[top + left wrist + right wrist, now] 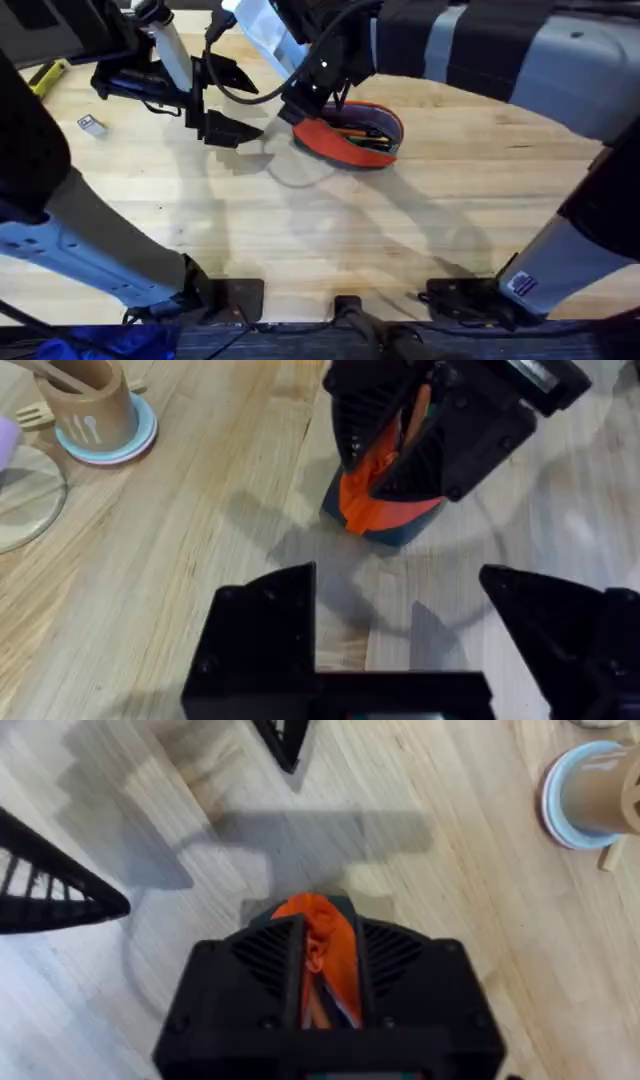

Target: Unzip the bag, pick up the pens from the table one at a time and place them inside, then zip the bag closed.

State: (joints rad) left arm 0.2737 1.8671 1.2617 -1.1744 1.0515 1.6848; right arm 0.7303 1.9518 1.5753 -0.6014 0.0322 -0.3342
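Left gripper [400, 650], jaws spread wide and empty, hovers above the wooden table [330, 250]. Just beyond it, the right gripper [322, 982] is clenched on one end of the orange pencil pouch [350, 135], which lies unzipped mid-table with pens [362, 133] inside.

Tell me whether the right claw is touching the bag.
Touching: in the right wrist view the right claw is pinched on the bag, orange fabric bunched between its fingers.
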